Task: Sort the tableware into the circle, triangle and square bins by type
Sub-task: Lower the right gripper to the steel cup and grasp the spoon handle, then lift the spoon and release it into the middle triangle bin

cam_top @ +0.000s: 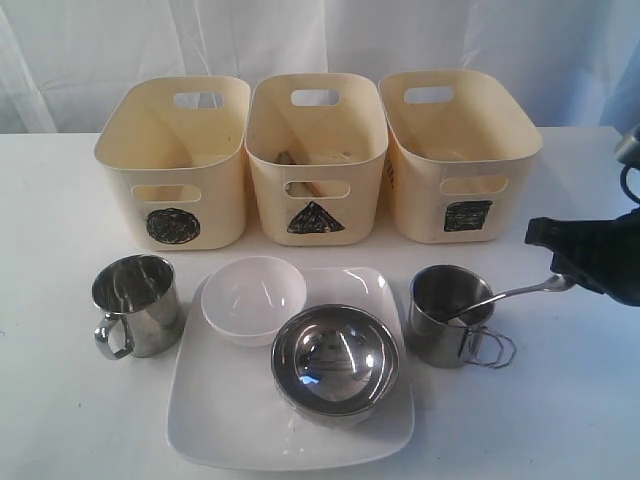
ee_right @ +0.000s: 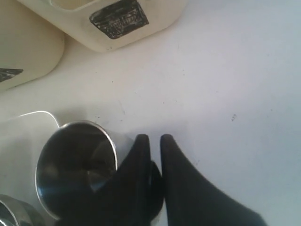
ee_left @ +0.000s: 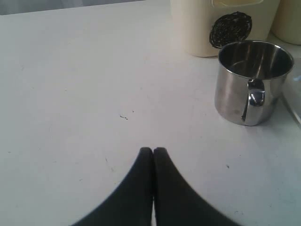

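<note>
The work surface is a white table (cam_top: 60, 400), and a white curtain (cam_top: 80, 50) closes the background. We list the items by size.

1. Bins. Three cream bins stand in one row. The square bin (cam_top: 420, 215) is nearest the right hand (ee_right: 154, 140). The triangle bin (cam_top: 265, 205) comes next, and the circle bin (cam_top: 210, 215) is farthest from that hand. The circle bin stands ahead of the left hand (ee_left: 153, 150), beyond the left mug (cam_top: 135, 305).

2. Plate. The large square plate (cam_top: 220, 420) lies flat, on the far side of the right mug (cam_top: 440, 325) from the right hand.

3. Bowls. The steel bowl (cam_top: 335, 360) sits upright on the plate, on the side closer to the right hand. The small white bowl (cam_top: 253, 298) sits just beside it, farther from that hand.

4. Mugs. The right mug stands just beside the right hand's fingertips and close to the plate. The left mug stands ahead of the left hand and apart from it, with its handle turned toward that hand.

5. Cutlery. One metal piece (cam_top: 515, 293) leans in the right mug, and its handle rises over the rim to the right hand.

6. Chopsticks. Brown sticks (cam_top: 288, 158) show inside the triangle bin, mostly hidden.

7. Hand state. We read the right hand as closed on the cutlery handle, with only a thin gap between its fingers. The left hand is closed, fingertips touching, and grips nothing.
</note>
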